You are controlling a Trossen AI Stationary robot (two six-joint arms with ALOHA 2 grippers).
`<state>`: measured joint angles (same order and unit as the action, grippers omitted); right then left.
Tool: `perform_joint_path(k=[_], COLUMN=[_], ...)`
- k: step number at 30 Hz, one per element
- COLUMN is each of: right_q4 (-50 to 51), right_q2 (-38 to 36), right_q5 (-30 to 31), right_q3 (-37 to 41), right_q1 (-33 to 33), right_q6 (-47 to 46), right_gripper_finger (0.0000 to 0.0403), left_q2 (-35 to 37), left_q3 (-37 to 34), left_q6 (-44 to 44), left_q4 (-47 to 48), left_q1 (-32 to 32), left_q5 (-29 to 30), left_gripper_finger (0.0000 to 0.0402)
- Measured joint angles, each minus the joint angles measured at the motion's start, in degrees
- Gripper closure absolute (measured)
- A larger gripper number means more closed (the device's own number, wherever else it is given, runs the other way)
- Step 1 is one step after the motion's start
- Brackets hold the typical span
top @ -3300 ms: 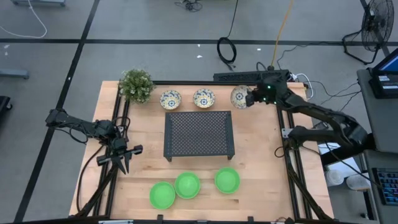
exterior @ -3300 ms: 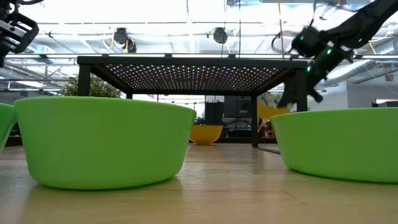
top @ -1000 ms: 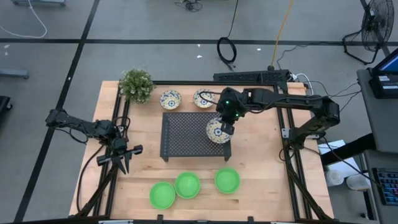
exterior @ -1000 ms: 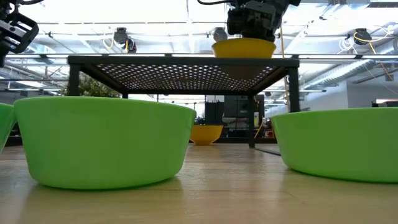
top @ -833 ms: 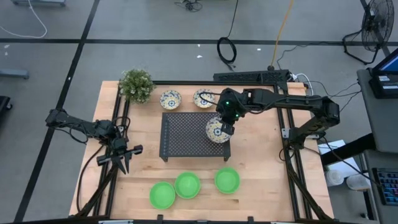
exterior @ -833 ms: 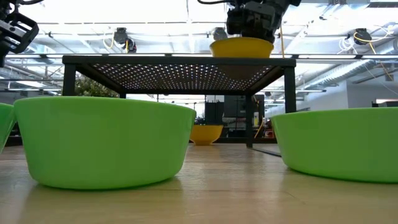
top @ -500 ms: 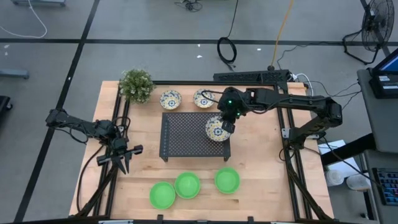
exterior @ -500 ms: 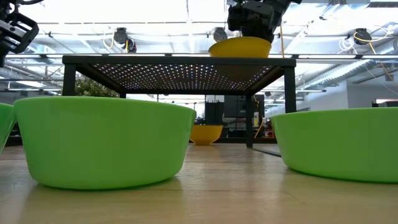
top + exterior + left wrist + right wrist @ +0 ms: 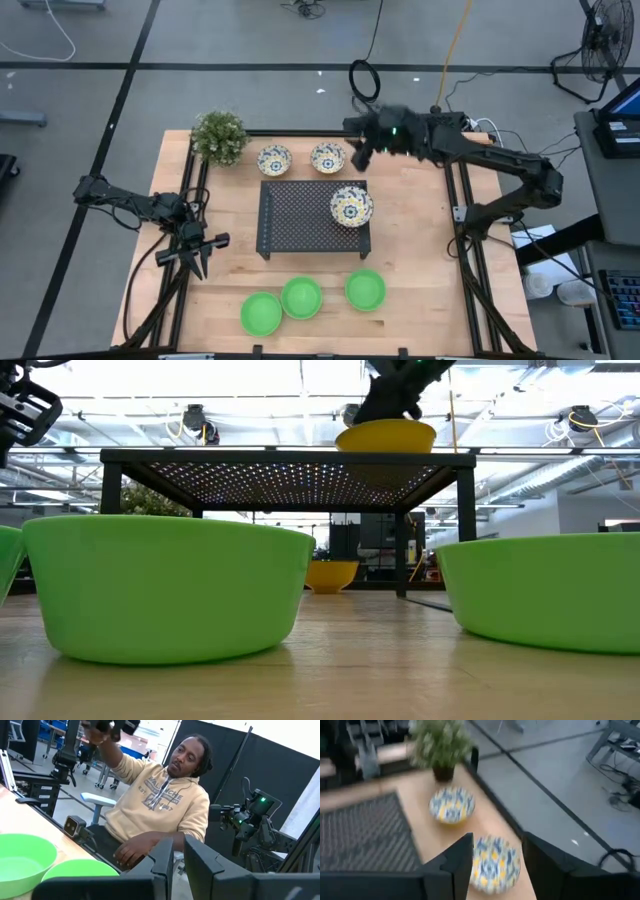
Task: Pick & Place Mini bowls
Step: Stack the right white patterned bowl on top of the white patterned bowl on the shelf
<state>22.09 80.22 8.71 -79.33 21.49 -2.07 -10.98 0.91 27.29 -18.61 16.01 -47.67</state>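
A white floral mini bowl [image 9: 352, 205] sits upright on the right part of the black perforated rack [image 9: 300, 222]; in the low view it is the yellow bowl [image 9: 385, 435] on the rack top. Two more floral bowls [image 9: 274, 159] [image 9: 327, 157] stand on the table behind the rack. Three green bowls [image 9: 261, 313] [image 9: 301, 297] [image 9: 365, 289] stand near the front edge. My right gripper [image 9: 362, 143] hangs open over the far edge, above a floral bowl [image 9: 495, 862] and touching nothing. My left gripper [image 9: 195, 256] waits slightly open at the table's left side.
A small potted plant [image 9: 219, 136] stands at the far left corner. A seated person [image 9: 160, 815] shows beyond the table in the left wrist view. Bare wood lies to the left and right of the rack.
My right gripper has opened and let go of the floral bowl, which stays upright on the rack's right part. It has then risen and drawn back toward the table's far edge, over the floral bowls there.
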Motion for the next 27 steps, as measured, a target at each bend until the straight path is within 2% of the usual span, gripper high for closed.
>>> perform_joint_path(k=[6,10,14,20,22,27], right_q4=[-3.4,3.1,14.2,33.4,37.8,37.4], right_q2=[6.9,14.4,23.4,38.9,42.4,46.0], right_q5=[-13.6,-19.6,-22.4,-22.4,-22.5,-22.2], right_q3=[-0.7,-6.5,-21.0,-46.7,-51.0,-50.8], right_q1=[16.1,22.8,24.2,22.7,22.4,22.3], right_q6=[-6.3,-6.6,-3.0,5.7,7.9,8.9], right_gripper_finger=[0.0242,0.0237,0.0221,0.0204,0.0202,0.0203], left_q2=[0.0,0.0,0.0,0.0,0.0,0.0], left_q3=[0.0,0.0,0.0,0.0,0.0,0.0], left_q6=[0.0,0.0,0.0,0.0,0.0,0.0], left_q4=[0.0,0.0,0.0,0.0,0.0,0.0], left_q1=[0.0,0.0,0.0,0.0,0.0,0.0], left_q5=[0.0,0.0,0.1,0.1,0.1,0.2], left_gripper_finger=[0.0355,0.0355,0.0355,0.0355,0.0355,0.0355])
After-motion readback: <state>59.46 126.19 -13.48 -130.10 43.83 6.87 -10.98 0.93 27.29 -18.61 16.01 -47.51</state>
